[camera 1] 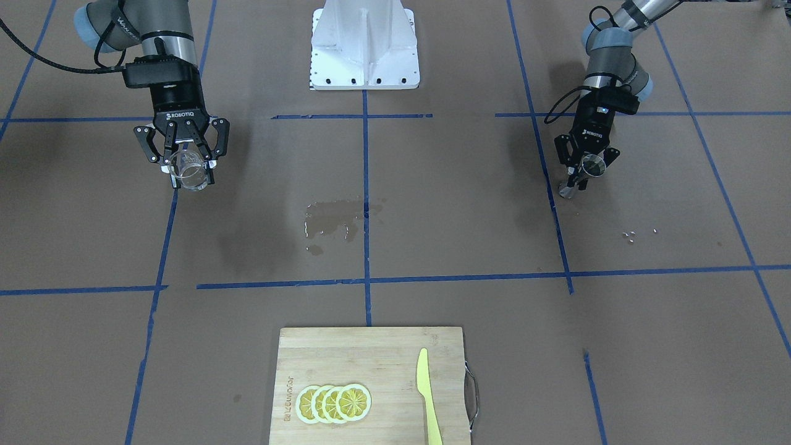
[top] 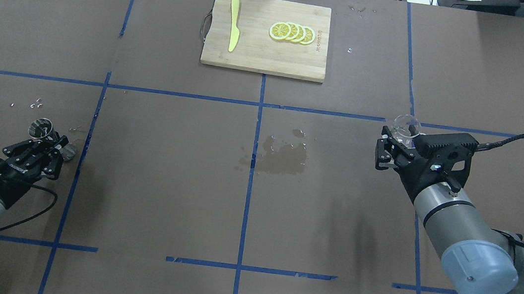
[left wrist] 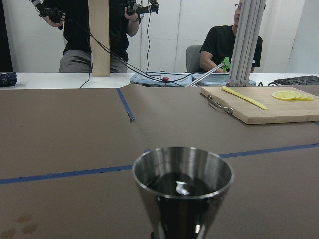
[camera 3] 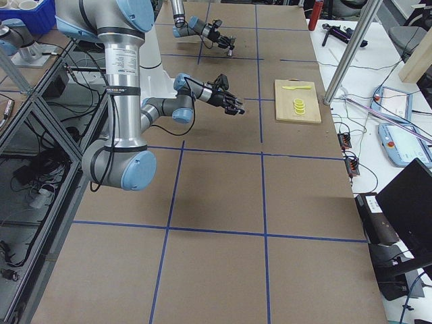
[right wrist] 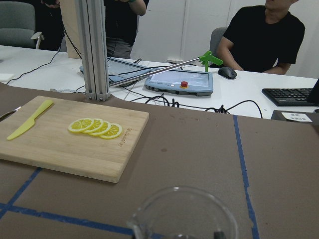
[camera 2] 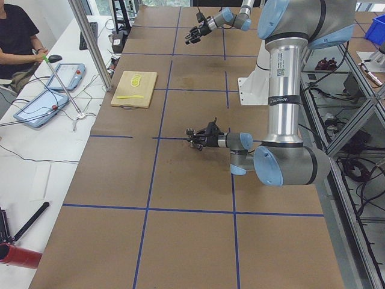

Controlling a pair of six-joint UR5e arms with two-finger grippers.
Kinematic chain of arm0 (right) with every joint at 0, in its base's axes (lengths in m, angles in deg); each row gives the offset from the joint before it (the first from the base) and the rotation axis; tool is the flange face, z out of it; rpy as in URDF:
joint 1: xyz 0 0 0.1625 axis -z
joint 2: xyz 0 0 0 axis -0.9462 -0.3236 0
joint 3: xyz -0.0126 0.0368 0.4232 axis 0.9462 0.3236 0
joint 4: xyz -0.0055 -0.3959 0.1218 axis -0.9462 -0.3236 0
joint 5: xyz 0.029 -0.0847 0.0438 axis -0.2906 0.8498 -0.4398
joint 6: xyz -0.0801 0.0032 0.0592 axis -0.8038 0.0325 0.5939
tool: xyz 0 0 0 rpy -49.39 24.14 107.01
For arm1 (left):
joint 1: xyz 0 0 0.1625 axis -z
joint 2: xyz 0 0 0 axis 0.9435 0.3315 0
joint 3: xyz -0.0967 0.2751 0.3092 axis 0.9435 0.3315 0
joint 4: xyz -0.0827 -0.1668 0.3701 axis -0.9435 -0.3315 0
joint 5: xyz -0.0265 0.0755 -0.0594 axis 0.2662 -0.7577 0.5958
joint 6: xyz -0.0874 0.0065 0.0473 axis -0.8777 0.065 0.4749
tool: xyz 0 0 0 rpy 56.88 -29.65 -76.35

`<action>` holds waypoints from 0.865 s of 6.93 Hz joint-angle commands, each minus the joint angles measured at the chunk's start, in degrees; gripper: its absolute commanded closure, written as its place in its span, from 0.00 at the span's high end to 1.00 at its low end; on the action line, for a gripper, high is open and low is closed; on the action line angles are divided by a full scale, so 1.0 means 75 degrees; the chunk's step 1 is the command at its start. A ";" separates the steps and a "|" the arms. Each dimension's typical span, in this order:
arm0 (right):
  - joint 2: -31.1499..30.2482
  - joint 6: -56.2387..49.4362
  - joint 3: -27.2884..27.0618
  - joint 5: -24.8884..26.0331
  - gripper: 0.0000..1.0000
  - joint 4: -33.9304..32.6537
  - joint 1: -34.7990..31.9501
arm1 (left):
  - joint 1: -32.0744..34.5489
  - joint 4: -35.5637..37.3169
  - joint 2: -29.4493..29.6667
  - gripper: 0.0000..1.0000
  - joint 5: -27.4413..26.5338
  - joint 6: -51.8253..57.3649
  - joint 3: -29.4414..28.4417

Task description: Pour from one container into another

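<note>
My right gripper (camera 1: 188,162) is shut on the small clear glass cup (camera 1: 190,173), held above the table at the robot's right side. The same cup (top: 405,126) shows past the right gripper (top: 402,137) in the overhead view, and its rim (right wrist: 182,211) fills the bottom of the right wrist view. Far across the table my left gripper (top: 56,142) is shut on the waist of the steel hourglass jigger (top: 41,128), low over the table. The jigger (left wrist: 182,191) stands upright in the left wrist view, dark inside with a bright glint. The left gripper (camera 1: 584,175) holds the jigger (camera 1: 594,165) there too.
A wet patch (top: 280,158) darkens the paper at the table's middle. A wooden cutting board (top: 253,58) with a yellow knife (top: 232,31) and lemon slices (top: 292,33) lies at the far centre edge. Small droplets (top: 36,102) lie beyond the jigger. People sit past the far edge.
</note>
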 commanded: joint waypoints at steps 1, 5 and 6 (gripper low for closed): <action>0.0114 0.0001 0.0000 0.0000 0.00 -0.0003 -0.0004 | -0.0007 0.0013 -0.0001 0.19 0.0000 0.0012 -0.0001; 0.0115 0.0013 -0.0059 0.0000 0.00 -0.0003 -0.0004 | -0.0030 0.0014 -0.0001 0.65 0.0046 0.0035 0.0011; 0.0115 0.0013 -0.0059 0.0000 0.00 -0.0003 -0.0004 | -0.0065 0.0014 -0.0001 0.78 0.0198 0.0082 0.0023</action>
